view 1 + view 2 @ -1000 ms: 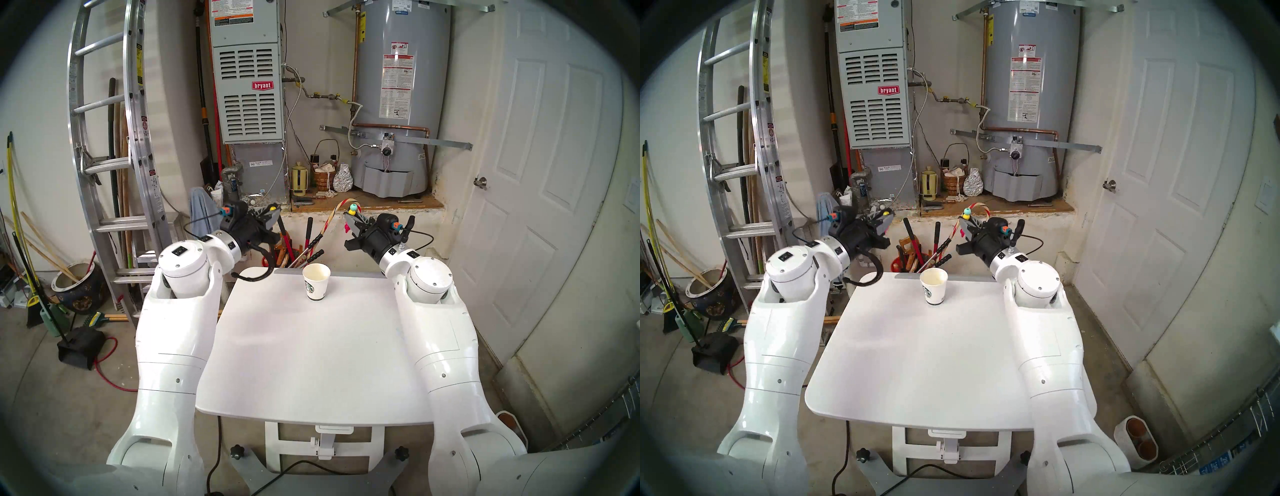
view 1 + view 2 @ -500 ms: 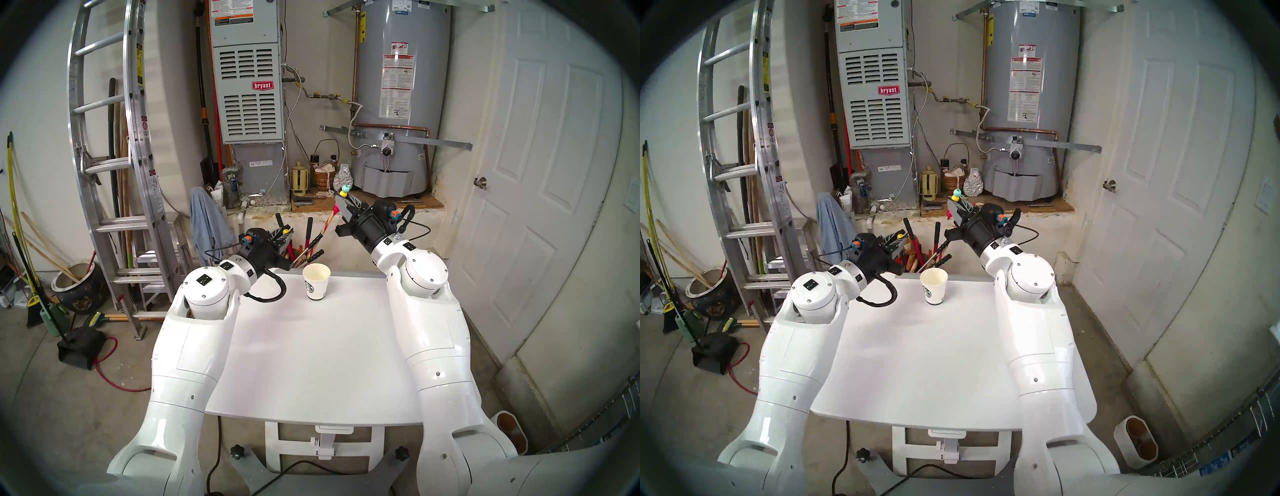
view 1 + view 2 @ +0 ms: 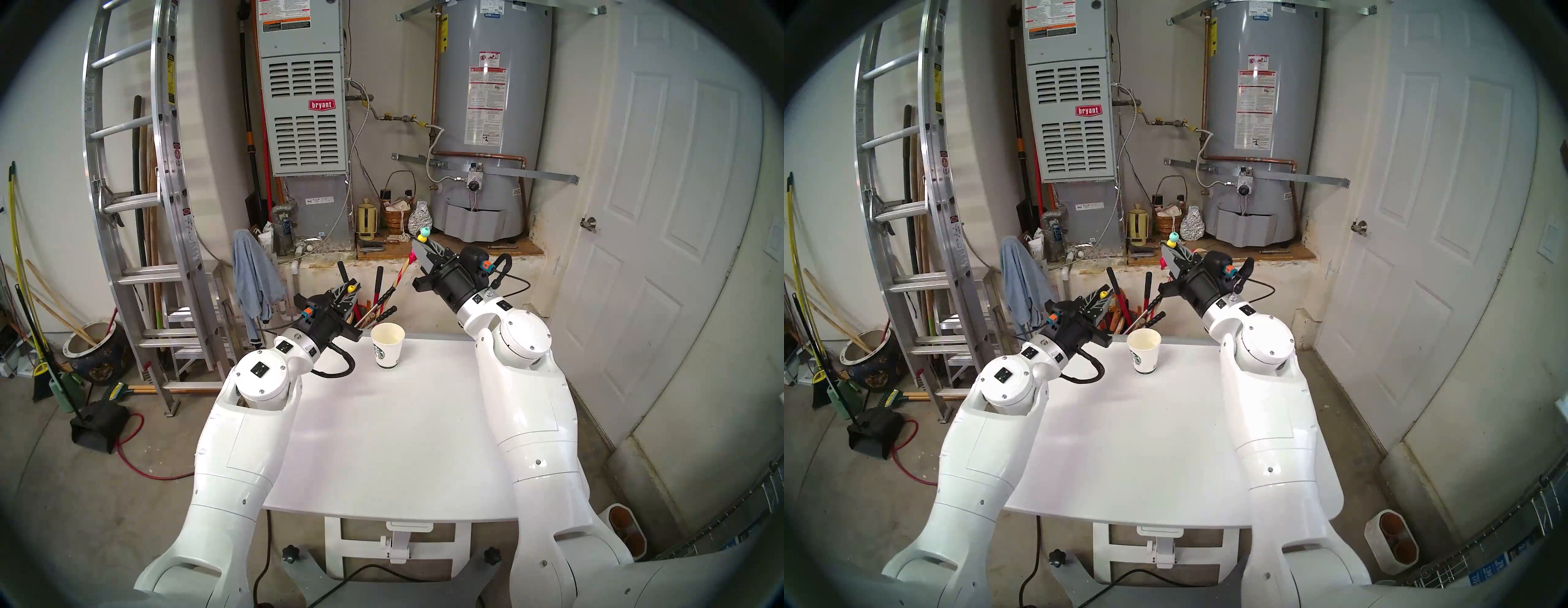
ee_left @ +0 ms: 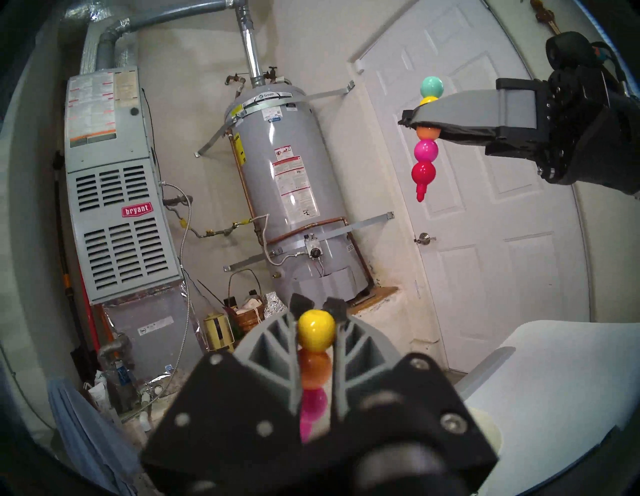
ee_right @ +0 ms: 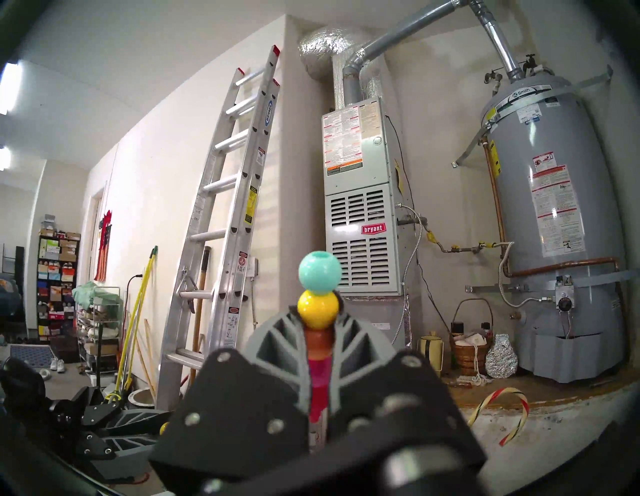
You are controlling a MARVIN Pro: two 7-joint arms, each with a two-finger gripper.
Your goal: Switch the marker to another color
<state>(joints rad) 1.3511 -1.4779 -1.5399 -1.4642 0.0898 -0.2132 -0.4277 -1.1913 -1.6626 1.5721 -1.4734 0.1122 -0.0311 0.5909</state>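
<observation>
The marker is in two pieces. My right gripper (image 3: 420,245) is shut on the longer piece (image 4: 425,149), upright, with teal and yellow balls above the fingers and orange, pink and red balls and a tip below. It also shows in the right wrist view (image 5: 319,275). My left gripper (image 3: 348,293) is shut on a shorter piece (image 4: 316,329) of yellow, orange and pink balls. Both grippers hang in the air beyond the table's far edge, apart from each other. The white paper cup (image 3: 387,344) stands upright between them on the white table (image 3: 382,446).
A bucket of long-handled tools (image 3: 369,305) stands just behind the table's far edge, under the grippers. A striped candy cane (image 5: 498,412) stands among the tools, its hook in front of the ledge by the water heater (image 3: 488,119). A ladder (image 3: 135,191) leans at the left and a door (image 3: 679,212) is at the right.
My left arm has swung right and down, bringing its piece close to the cup's left. My right gripper rose up and left with its piece, then held nearly still.
</observation>
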